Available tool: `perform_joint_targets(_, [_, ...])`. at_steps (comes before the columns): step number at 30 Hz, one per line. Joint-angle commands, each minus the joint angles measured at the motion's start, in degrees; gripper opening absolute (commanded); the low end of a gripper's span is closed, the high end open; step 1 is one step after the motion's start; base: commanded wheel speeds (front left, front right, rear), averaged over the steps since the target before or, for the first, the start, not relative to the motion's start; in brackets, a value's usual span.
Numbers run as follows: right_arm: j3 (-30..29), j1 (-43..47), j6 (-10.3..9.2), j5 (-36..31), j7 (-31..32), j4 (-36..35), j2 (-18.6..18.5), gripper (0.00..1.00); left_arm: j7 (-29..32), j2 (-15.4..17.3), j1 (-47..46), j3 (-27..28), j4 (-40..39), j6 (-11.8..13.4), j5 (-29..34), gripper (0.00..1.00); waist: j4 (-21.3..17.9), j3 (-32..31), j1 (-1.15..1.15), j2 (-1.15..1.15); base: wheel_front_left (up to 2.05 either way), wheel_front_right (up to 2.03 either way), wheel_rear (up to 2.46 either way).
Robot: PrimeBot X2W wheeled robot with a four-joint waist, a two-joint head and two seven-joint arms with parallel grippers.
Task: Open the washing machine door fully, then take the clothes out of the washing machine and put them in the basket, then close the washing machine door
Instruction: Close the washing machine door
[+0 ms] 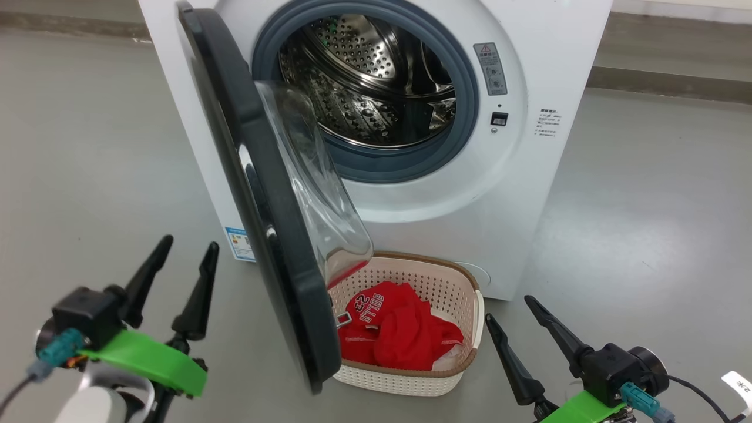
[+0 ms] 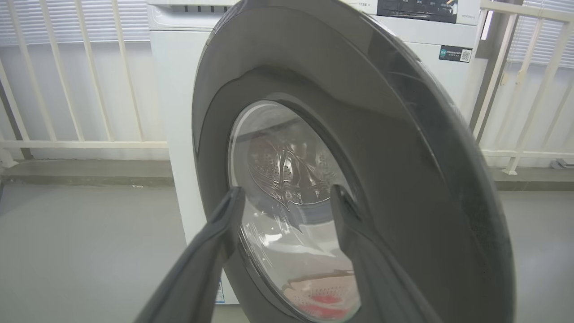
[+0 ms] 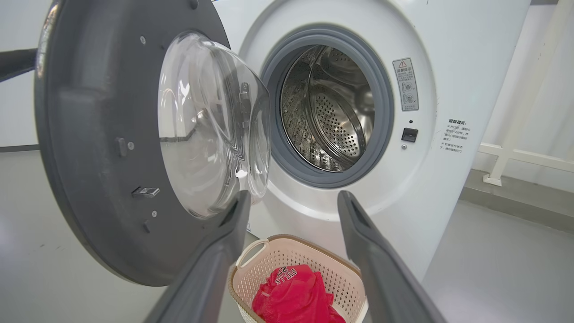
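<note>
- The left gripper (image 1: 190, 242) hangs at the near left, fingers spread wide and holding nothing.
- The right gripper (image 1: 507, 308) is at the near right, fingers apart, with nothing between them.
- Just beyond, the basket (image 1: 472, 283) sits on the floor with the red clothes (image 1: 399, 335) inside.
- The washing machine door (image 1: 258, 200) stands swung out over the basket's left side.
- Behind it, the washing machine (image 1: 529, 176) shows its steel drum (image 1: 376, 82).

Head view looks down on the washing machine (image 1: 529, 147); wrist views face its door (image 2: 403, 157) from opposite sides.
</note>
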Motion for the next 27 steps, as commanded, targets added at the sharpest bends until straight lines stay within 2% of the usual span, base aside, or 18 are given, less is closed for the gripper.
perform_joint_targets(1, [0.7, -1.2, 0.35, 0.1, -0.4, -1.6, -0.1, 1.0, -2.0, 1.8, -0.4, 1.3, -2.0, 0.5, 1.6, 1.0, -0.2, 0.0, 0.0, 0.0, 0.0, 0.0, 0.0])
perform_joint_targets(8, [0.5, -1.1, 0.35, 0.1, -0.4, -1.9, 0.0, 1.0, -5.0, 1.9, 3.1, -0.4, -2.7, 2.1, 5.6, 1.0, -1.1, 0.2, 0.0, 0.0, 0.0, 0.0, 0.0])
perform_joint_targets(27, [0.0, 0.1, 0.35, 0.0, -0.4, -2.7, 0.4, 1.0, -6.6, -1.3, 11.4, -0.9, -5.0, 5.0, 6.5, 1.0, -2.9, -0.2, 0.0, 0.0, 0.0, 0.0, 0.0])
